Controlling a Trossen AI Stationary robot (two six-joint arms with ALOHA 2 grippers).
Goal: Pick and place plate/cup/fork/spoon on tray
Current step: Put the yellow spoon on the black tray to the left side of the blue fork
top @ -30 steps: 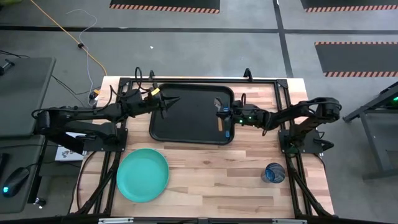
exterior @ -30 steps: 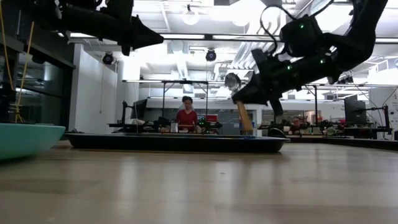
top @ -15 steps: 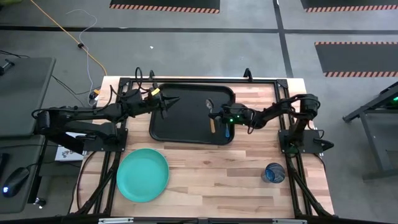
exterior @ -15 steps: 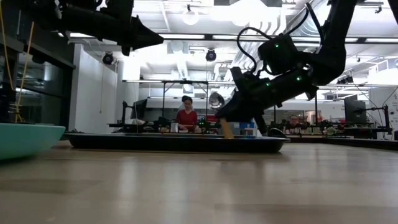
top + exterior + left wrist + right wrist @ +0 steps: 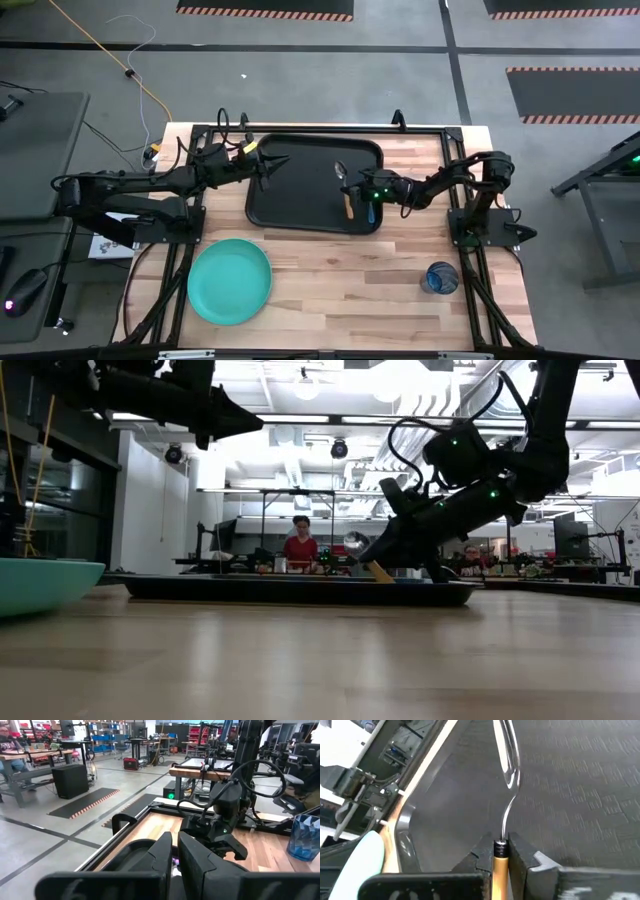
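- Right hand [image 5: 362, 197] is clamped on a spoon [image 5: 345, 186] by its wooden handle. You can see this best in the right wrist view, where the handle end sits pinched between the two fingers [image 5: 481, 856] and the shiny metal neck and bowl [image 5: 506, 755] stick out ahead over the black tray floor.
- From above, the spoon is over the right part of the tray [image 5: 290, 205], bowl end pointing toward the far rim and handle end toward the near rim. In the low view the hand [image 5: 372, 556] hangs low and tilted, with the handle tip right down at the tray rim [image 5: 300, 592]. I can't tell if it's actually touching the tray floor.
- Apart from the spoon and a blue-handled utensil beside it, I don't see anything sitting inside the tray.
- Left hand [image 5: 268, 167] is closed with nothing in it, hovering over the tray's far-left corner. In its own wrist view the two fingers [image 5: 165, 851] are nearly pressed together.
- Plate [image 5: 229, 280] is the turquoise one. It's out on the wooden tabletop [image 5: 340, 290] near the front-left, well clear of the tray, and looks empty from above. Its edge pokes into the low view too [image 5: 45, 582].
- Cup [image 5: 441, 278] is a small blue tumbler standing upright on the tabletop at front-right, well apart from the tray and plate. It also shows in the left wrist view [image 5: 304, 838].
- There's a person in red [image 5: 300, 546] seated way back in the room.
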